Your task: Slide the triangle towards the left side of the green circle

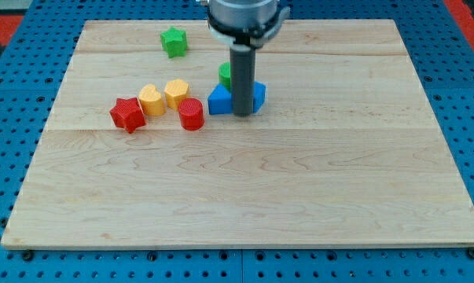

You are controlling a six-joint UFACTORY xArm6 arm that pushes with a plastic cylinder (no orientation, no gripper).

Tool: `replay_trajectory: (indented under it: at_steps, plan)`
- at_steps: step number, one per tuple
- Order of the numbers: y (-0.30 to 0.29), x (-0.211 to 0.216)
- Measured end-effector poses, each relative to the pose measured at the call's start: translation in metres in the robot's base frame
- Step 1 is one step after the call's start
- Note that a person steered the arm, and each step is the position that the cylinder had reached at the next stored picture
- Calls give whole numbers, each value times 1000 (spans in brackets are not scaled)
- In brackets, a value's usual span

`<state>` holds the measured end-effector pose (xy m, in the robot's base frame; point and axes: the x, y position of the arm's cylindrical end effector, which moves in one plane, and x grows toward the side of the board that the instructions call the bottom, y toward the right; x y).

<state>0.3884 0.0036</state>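
The blue triangle [219, 100] lies near the board's middle, just left of my rod. My tip [242, 115] rests on the board at the triangle's right edge, between it and a second blue block [258, 96] whose shape I cannot make out. The green circle [225, 75] sits right behind the triangle, mostly hidden by the rod. The triangle is below the circle in the view, close to it or touching it.
A green star [174, 42] lies near the view's top left. A yellow heart [150, 99], a yellow hexagon [176, 92], a red star [127, 115] and a red cylinder [191, 114] cluster left of the triangle. The wooden board [244, 196] ends on blue pegboard.
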Motion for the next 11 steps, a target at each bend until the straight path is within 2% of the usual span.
replay_trajectory:
  at_steps: [1,2,3,4,5,6,7,9,11]
  plan:
    - [8,-27]
    - [26,0]
    - [12,19]
    - [-32,-11]
    - [-32,-54]
    - [-93,-56]
    - [-53,-47]
    - [-139,-26]
    - [-171,-77]
